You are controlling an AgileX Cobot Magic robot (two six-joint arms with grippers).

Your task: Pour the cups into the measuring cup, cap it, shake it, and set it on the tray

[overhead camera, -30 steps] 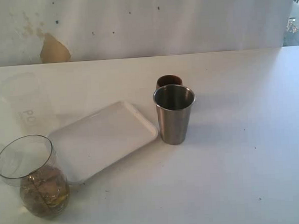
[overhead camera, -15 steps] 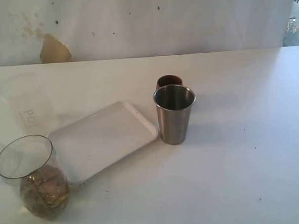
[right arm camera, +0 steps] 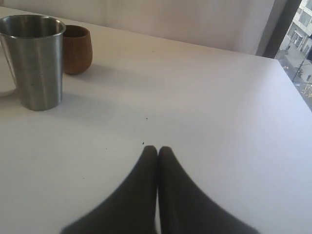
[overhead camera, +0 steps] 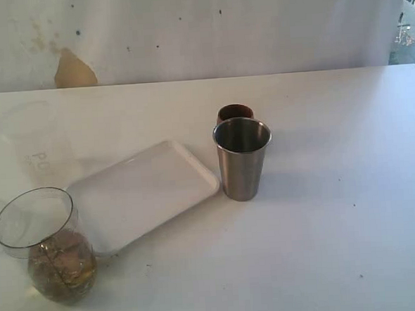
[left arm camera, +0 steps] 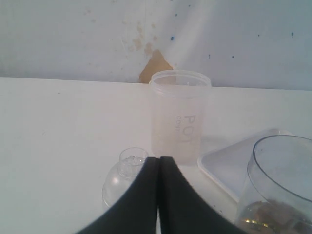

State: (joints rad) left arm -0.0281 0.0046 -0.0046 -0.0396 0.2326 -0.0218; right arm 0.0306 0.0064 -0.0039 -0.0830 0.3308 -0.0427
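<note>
**Operator:** Where is the measuring cup relative to my left pincer?

**Spotter:** Your left gripper [left arm camera: 158,161] has its fingers pressed together with nothing between them. The measuring cup [left arm camera: 280,185] stands upright near those tips, off to one side and not touching them. It has no cap on, and there is brownish stuff in its bottom.

**Operator:** What else is close to that pincer?

**Spotter:** A frosted cup [left arm camera: 180,117] stands ahead of your fingertips. A small clear domed piece [left arm camera: 122,175] lies just beside the fingers and is partly hidden by them.

**Operator:** And on the table as a whole?

**Spotter:** From the exterior camera, the measuring cup sits just off the tray's [overhead camera: 143,191] near-left corner. I can't tell whether they touch. The tumbler [overhead camera: 243,159] stands just beside the tray's right edge, and the wooden cup [overhead camera: 234,112] is right behind it and partly covered.

**Operator:** What about my right pincer?

**Spotter:** Your right gripper [right arm camera: 157,150] is also closed on nothing, over bare table. The tumbler and wooden cup are well apart from it, ahead and off to one side. Neither of your grippers shows in the exterior view.
</note>
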